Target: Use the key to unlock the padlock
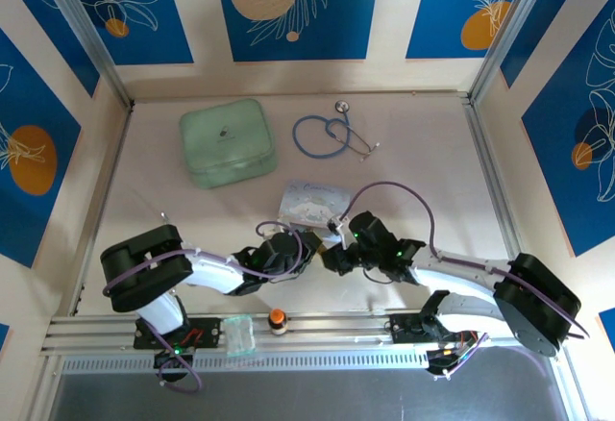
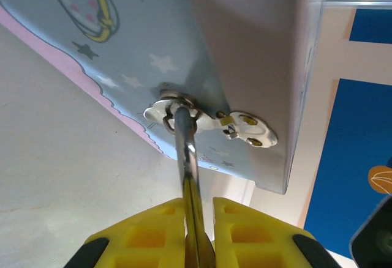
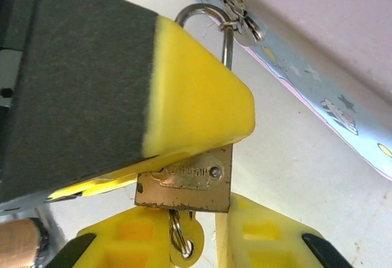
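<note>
- The padlock [image 3: 187,185], small and brass, hangs by its silver shackle [image 3: 214,26] from the hasp [image 2: 211,120] of the pale blue tin [image 1: 309,200], centre of the tabletop [image 1: 423,161].
- The key [image 3: 184,243] sits in the padlock's bottom, at 6 o'clock.
- The right gripper [image 3: 196,243] is part open around the key; the left gripper [image 2: 197,234] is pressed together on the shackle.
- Best practice, I judge: hold the padlock steady and twist the key gently without pulling the tin.

Pale beige tabletop [image 1: 432,200], evenly lit. Three surrounding walls [image 1: 192,70] are cream, carrying blue panels [image 1: 288,3] printed with white leaves and orange discs. Aluminium rails [image 1: 327,323] frame the near edge and corners.
</note>
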Available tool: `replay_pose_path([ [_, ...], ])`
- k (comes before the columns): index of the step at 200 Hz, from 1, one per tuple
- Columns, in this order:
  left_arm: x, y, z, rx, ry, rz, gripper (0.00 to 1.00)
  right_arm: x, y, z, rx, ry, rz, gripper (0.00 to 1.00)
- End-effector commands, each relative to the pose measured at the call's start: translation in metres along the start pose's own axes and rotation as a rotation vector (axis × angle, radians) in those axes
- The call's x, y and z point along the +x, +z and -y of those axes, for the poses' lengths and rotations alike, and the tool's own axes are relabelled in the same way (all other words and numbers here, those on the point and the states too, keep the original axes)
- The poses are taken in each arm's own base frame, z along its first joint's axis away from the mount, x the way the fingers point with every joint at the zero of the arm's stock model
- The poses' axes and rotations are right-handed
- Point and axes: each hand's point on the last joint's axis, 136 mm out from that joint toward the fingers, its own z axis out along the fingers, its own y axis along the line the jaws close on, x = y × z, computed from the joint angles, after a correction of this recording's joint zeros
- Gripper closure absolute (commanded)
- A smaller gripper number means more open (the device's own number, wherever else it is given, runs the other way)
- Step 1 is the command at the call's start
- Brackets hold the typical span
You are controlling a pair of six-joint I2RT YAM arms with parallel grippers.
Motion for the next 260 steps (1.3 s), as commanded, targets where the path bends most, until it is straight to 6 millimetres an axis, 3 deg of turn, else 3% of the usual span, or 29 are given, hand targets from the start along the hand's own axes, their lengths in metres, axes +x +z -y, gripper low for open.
replay_pose_path([
  [1, 0.012, -0.005, 0.001, 0.020, 0.018, -0.059, 1.00, 0.000, -0.002, 0.013, -0.003, 0.116, -0.001, 0.79],
  [91, 0.001, -0.008, -0.018, -0.043, 0.037, -0.013, 1.00, 0.008, -0.014, 0.026, 0.042, 0.214, -0.005, 0.60],
  [135, -0.005, -0.006, -0.040, -0.161, 0.131, 0.000, 1.00, 0.005, -0.023, 0.030, 0.083, 0.253, 0.044, 0.41],
  [189, -0.020, -0.009, -0.059, -0.363, 0.362, -0.004, 1.00, -0.001, -0.030, 0.051, 0.222, 0.329, 0.074, 0.39],
  [231, -0.024, -0.015, -0.071, -0.513, 0.527, -0.066, 1.00, -0.007, -0.025, 0.054, 0.245, 0.387, 0.071, 0.39],
  [260, -0.034, -0.025, -0.076, -0.590, 0.619, -0.060, 0.94, -0.007, -0.022, 0.055, 0.250, 0.400, 0.062, 0.39],
])
